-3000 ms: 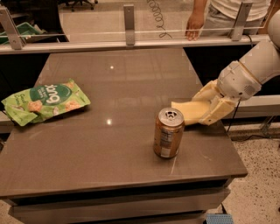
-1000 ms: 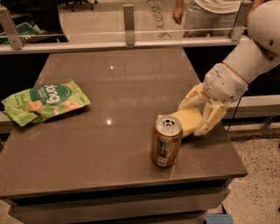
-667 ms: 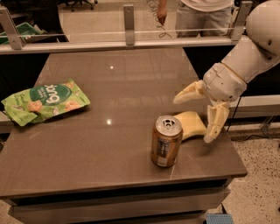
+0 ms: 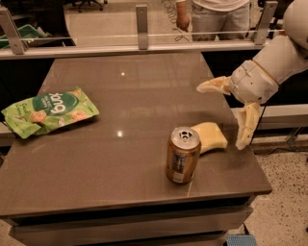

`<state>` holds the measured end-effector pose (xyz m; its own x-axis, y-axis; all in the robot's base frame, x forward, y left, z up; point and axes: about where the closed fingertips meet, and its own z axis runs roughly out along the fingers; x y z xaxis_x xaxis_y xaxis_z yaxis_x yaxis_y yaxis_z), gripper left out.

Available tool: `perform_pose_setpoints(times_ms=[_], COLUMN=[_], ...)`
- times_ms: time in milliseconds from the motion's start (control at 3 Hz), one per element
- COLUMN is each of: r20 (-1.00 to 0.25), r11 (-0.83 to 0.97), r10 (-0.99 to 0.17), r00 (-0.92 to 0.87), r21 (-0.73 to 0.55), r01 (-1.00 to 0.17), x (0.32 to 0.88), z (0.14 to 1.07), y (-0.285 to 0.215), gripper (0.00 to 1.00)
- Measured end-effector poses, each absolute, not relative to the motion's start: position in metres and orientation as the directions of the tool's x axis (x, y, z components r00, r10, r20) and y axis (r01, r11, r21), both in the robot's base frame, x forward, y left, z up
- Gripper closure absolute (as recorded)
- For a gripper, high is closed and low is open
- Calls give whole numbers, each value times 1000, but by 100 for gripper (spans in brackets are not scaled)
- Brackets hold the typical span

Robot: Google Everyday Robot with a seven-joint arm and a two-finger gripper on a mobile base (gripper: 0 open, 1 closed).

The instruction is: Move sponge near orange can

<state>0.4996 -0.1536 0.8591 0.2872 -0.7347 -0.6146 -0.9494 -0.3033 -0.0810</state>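
Observation:
The pale yellow sponge lies flat on the brown table, touching or just behind the right side of the orange can. The can stands upright near the table's front right, its silver top showing. My gripper is open and empty, raised above and to the right of the sponge. One finger points left above the table, the other hangs down beside the table's right edge.
A green snack bag lies at the table's left edge. A glass barrier with metal posts runs along the far side, with a person standing behind it. The table's right edge is close to the sponge.
The gripper let go of the sponge, opened wide and rose up and to the right. The sponge now rests on the table beside the can.

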Motion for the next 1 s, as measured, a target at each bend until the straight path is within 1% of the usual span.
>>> perform_pose_setpoints(times_ms=[333,667,1000], r20=[-630,-667,-668], r11=[-175,-51,-41], r10=[-736,-709,-706], r00=[247,227,237], r21=[-176,-273,-296], r01=[-969,-961,-954], x=[537,571,576], z=[884,920,929], y=[-186,-201,-202], gripper=[0,0,0])
